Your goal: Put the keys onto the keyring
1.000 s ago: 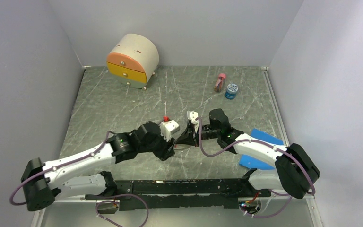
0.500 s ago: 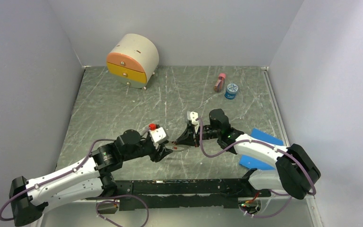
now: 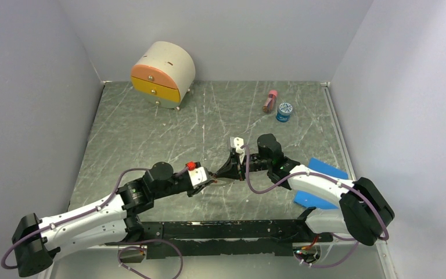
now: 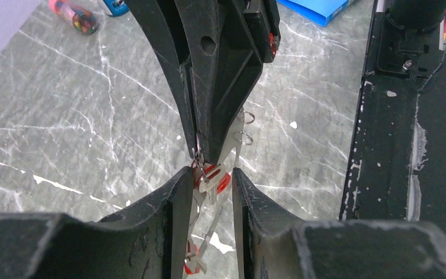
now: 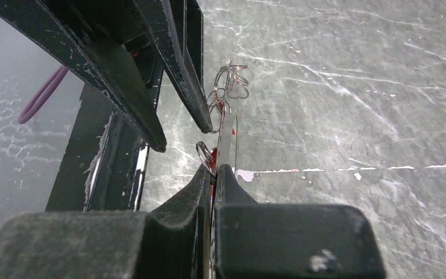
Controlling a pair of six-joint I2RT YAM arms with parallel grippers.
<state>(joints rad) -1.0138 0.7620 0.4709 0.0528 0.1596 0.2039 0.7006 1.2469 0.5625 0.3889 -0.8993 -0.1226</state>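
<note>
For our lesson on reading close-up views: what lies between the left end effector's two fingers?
A key with a red tag sits there, flanked by the fingers of the left end effector. The left wrist view shows it.

From above, the keys (image 3: 213,177) just left of the right gripper (image 3: 220,174) are too small to tell apart. Seen from the left wrist, the pink bottle (image 4: 72,13) beyond that gripper is cut by the top edge. Seen from the right wrist, the keyring's metal rings are in plain sight at that gripper's fingertips (image 5: 180,197), where only a red sliver of tag shows
</note>
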